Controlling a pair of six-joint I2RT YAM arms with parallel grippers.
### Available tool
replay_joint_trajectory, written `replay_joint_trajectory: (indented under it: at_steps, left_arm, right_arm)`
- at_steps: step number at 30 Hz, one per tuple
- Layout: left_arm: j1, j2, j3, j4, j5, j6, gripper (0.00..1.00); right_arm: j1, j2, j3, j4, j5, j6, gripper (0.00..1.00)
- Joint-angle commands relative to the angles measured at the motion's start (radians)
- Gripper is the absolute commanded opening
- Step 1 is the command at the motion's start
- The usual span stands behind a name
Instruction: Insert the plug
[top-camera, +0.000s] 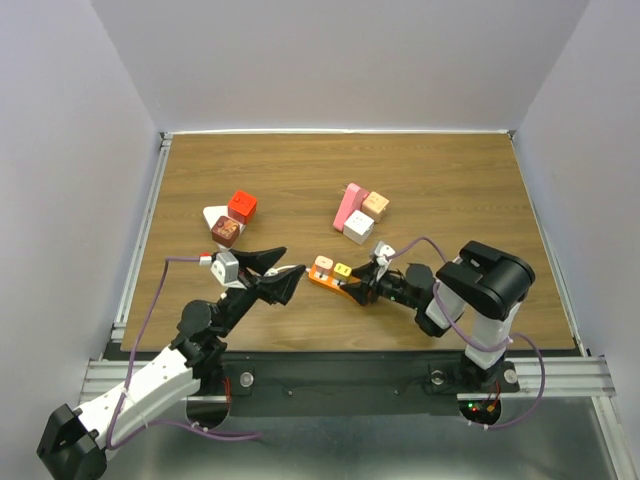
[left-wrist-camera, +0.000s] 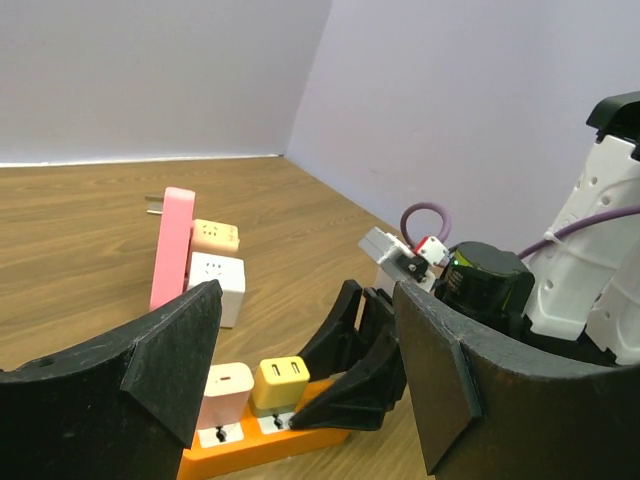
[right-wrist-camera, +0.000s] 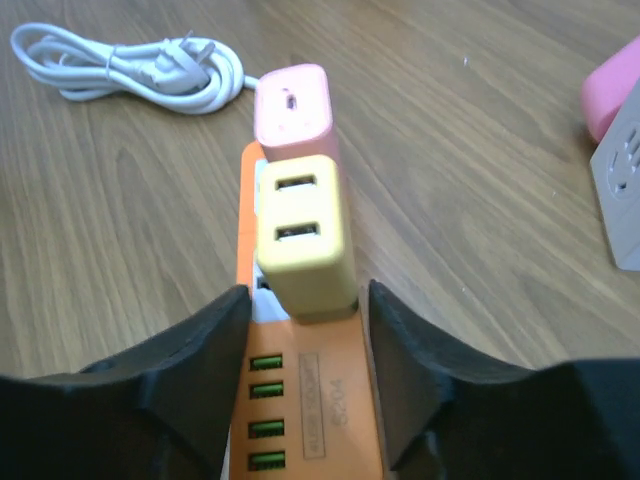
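Top: orange power strip (top-camera: 322, 277) lay at table centre w/ pink charger (top-camera: 323, 264) & yellow USB charger (top-camera: 342, 269) plugged in.
L wrist: left gripper (left-wrist-camera: 305, 340) spread wide, empty, just left of strip.
R wrist: right gripper (right-wrist-camera: 305, 300) narrowly parted, jaws either side of strip just short of yellow USB charger, not touching it.

- A wooden surface (top-camera: 450, 180) carries everything.
- A pink slab (top-camera: 347, 207) stands on its long edge on the surface, metal prongs showing at its far end.
- A beige cube (top-camera: 375, 204) sits just right of the pink slab, against it.
- A white cube (top-camera: 357, 229) with socket holes sits at the slab's near end.
- A red cube (top-camera: 242, 206), a dark red cube (top-camera: 227, 231) and a white wedge (top-camera: 213, 216) cluster well left of the slab.
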Motion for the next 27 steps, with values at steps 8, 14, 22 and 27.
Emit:
replay_joint_trajectory:
  at_steps: [8, 14, 22, 27]
  left_arm:
    - [0.006, -0.018, -0.059, -0.009, -0.077, 0.018, 0.80]
    - [0.006, -0.089, -0.033, -0.150, -0.312, -0.019, 0.82]
    - [0.007, -0.209, -0.039, -0.253, -0.444, -0.050, 0.87]
    - [0.007, -0.183, -0.026, -0.264, -0.479, -0.059, 0.88]
  right_arm:
    - [0.004, -0.127, -0.013, 0.121, -0.068, 0.048, 0.93]
    - [0.004, -0.356, -0.105, 0.025, 0.013, 0.033, 1.00]
    - [0.005, -0.724, -0.155, -0.309, 0.416, 0.036, 1.00]
    - [0.004, -0.893, -0.099, -0.603, 0.735, 0.080, 1.00]
